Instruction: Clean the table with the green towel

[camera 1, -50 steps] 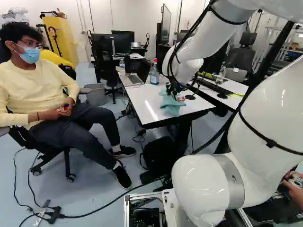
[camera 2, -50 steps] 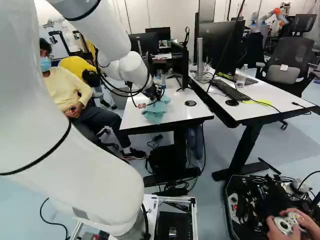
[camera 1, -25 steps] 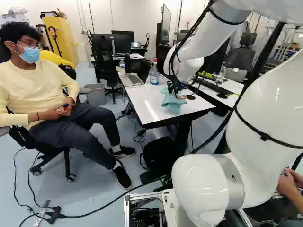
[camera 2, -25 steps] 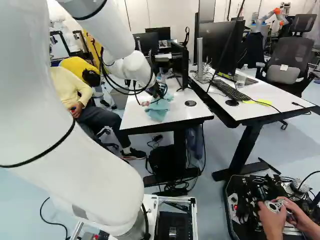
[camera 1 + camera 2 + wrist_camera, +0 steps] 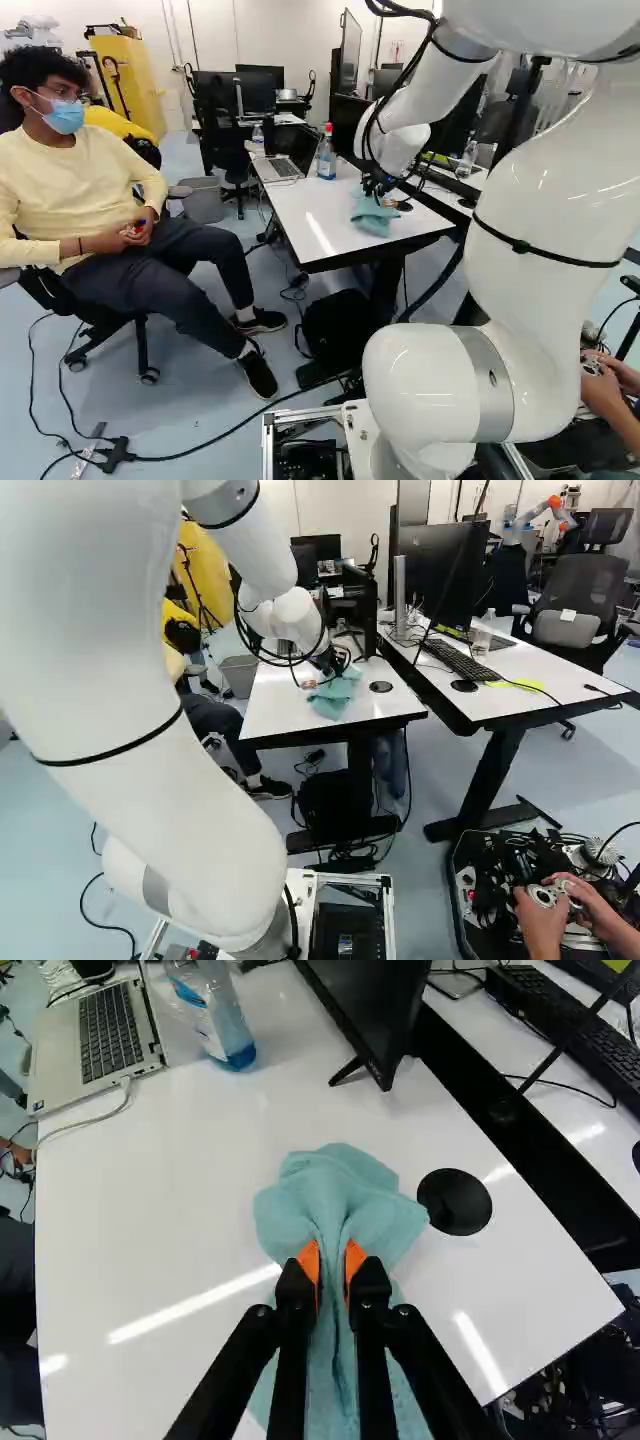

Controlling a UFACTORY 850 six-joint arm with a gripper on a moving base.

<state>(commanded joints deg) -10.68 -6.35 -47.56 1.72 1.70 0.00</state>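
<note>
Since the earlier frame the arm (image 5: 545, 210) has drawn the green towel (image 5: 373, 218) rightward over the worktop (image 5: 320, 225), as the left base view shows. In the right base view it lies crumpled just left of a round black disc (image 5: 381, 686). In the wrist view the gripper (image 5: 332, 1258) pinches its soft, ridged folds above glossy white; wiping seems underway, next wanting a flat, light sweep left.

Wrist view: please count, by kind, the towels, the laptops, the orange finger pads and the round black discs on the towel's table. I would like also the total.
Towel: 1
Laptop: 1
Orange pads: 2
Black disc: 1
Total: 5
</note>
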